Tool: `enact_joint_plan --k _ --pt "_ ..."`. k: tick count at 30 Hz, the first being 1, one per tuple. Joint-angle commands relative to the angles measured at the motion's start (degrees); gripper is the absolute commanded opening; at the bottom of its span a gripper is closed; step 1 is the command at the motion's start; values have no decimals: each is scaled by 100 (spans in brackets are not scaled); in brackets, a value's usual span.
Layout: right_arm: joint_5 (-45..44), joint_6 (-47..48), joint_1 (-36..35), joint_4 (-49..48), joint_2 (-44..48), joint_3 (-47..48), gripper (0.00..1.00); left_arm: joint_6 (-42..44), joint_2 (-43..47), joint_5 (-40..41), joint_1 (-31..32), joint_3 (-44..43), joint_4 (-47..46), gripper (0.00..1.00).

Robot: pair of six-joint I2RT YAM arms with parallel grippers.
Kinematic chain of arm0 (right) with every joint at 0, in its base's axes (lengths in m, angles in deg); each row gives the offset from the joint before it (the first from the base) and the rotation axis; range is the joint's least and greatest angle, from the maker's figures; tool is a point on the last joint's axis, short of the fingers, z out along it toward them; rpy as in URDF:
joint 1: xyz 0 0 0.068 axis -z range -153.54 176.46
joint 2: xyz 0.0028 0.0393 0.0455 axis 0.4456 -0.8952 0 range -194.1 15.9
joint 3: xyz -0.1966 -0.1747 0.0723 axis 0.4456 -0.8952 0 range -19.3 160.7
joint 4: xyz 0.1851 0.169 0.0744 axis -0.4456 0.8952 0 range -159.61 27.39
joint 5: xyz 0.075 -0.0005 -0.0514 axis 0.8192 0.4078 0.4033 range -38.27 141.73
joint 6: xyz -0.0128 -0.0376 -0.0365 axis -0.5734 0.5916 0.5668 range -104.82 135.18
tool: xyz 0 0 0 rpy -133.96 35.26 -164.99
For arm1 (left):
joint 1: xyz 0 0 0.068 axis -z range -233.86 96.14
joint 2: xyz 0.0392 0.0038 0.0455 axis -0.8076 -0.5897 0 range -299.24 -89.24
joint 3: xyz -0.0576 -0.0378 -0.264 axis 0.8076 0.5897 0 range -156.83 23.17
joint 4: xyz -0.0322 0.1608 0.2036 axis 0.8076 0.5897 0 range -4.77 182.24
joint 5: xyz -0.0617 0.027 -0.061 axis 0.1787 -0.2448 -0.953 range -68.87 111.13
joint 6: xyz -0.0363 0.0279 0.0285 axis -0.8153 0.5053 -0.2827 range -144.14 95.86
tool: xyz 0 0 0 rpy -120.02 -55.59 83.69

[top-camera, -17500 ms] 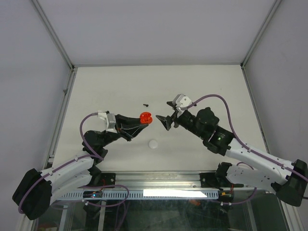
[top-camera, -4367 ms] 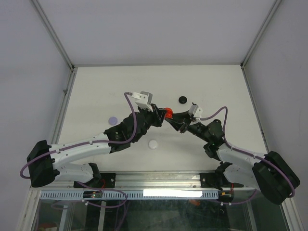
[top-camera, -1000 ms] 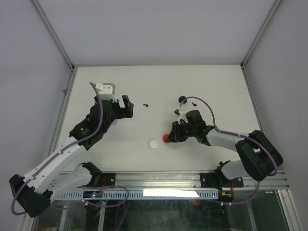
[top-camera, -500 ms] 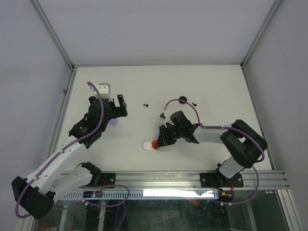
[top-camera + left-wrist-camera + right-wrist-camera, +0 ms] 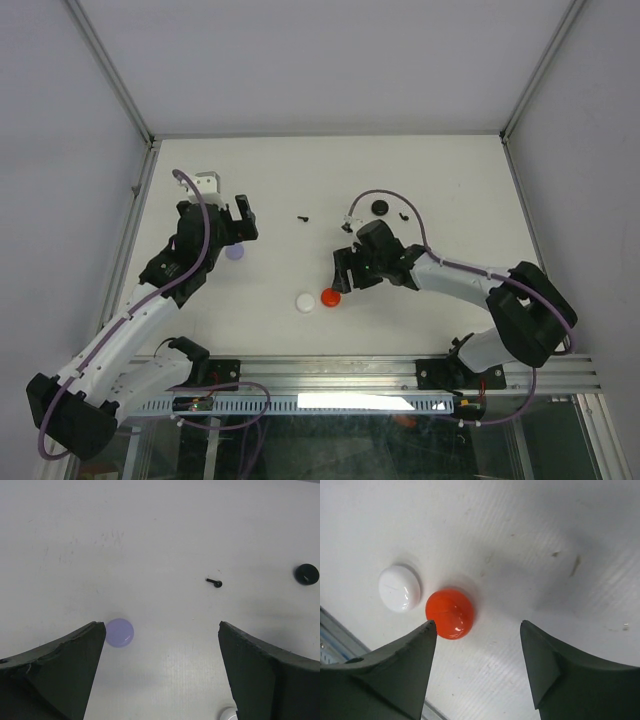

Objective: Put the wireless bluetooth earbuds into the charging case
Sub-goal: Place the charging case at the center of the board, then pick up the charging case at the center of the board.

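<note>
Right fingers stand apart over the closed red case, free on the desk beside the white case at lower left — likely parked as finished. Left fingers, wide apart, hover by the lavender case — a black earbud lies loose, right of centre.

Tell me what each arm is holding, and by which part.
Nothing held: both jaws open; the glossy red round plastic case lies free on the white table.
</note>
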Motion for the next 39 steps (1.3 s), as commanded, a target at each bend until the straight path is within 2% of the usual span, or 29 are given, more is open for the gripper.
enact_joint_plan --k 1,10,17,28,39 --pt "-1087 551 332 316 316 535 70 -45 135 -256 -139 29 -135 99" --pt "-2728 759 1124 -468 -313 1119 71 -113 156 -390 -386 28 -128 99" --pt "-3161 842 1650 -966 -1480 1942 71 -107 109 -468 -529 45 -126 99" --pt "-2670 1066 2036 -483 -2750 3245 71 -148 -7 -881 -738 24 -134 99" --pt "-3022 960 2053 -16 -3297 3722 64 -212 -85 -1389 -919 53 -236 99"
